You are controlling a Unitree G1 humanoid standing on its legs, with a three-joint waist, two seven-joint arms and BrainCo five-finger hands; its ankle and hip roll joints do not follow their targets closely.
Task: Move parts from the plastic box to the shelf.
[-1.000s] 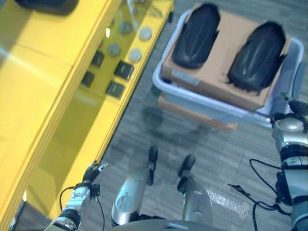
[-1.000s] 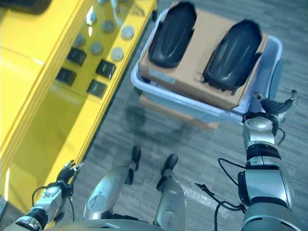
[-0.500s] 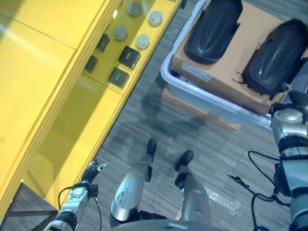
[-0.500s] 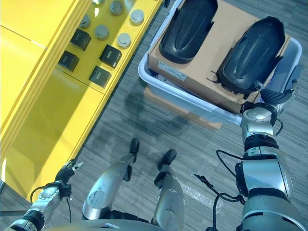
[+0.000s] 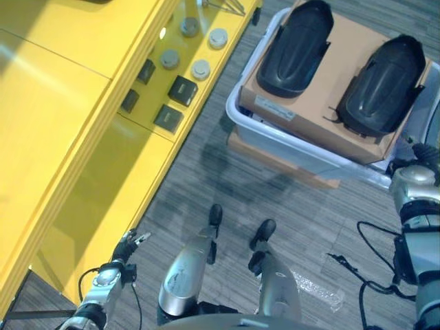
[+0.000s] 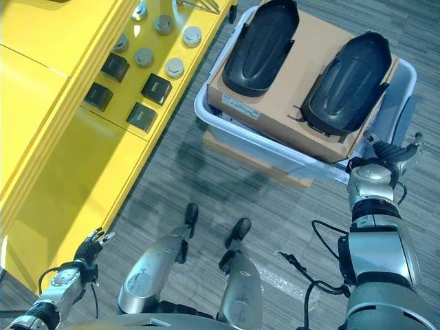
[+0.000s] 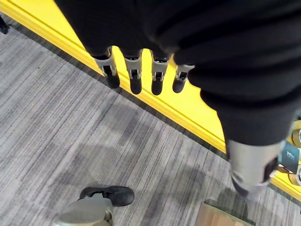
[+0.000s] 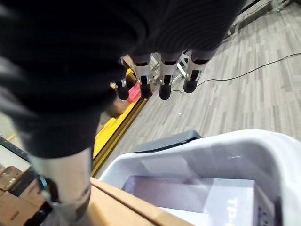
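Observation:
A pale plastic box point(image 5: 289, 148) stands on the floor at the upper right. Inside it lies a brown cardboard box point(image 5: 323, 103) carrying two black moulded parts point(image 5: 297, 47) point(image 5: 383, 86). The yellow shelf point(image 5: 89, 137) runs along the left. My right hand point(image 6: 392, 152) hangs open just outside the box's near right corner, touching nothing; its wrist view shows straight fingers point(image 8: 162, 77) above the box rim point(image 8: 244, 146). My left hand point(image 5: 130, 242) is low by the shelf's front edge point(image 7: 188, 113), with its fingers point(image 7: 136, 80) straight and nothing in it.
Small black boxes point(image 5: 182, 90) and grey round parts point(image 5: 201, 69) sit on the shelf's lower level. The plastic box rests on a flat cardboard carton point(image 5: 275, 161). A scrap of clear wrap point(image 5: 316, 289) lies on the grey floor.
The whole picture has shifted as the camera moved. Both hands keep about the same places beside the box and the shelf, holding nothing.

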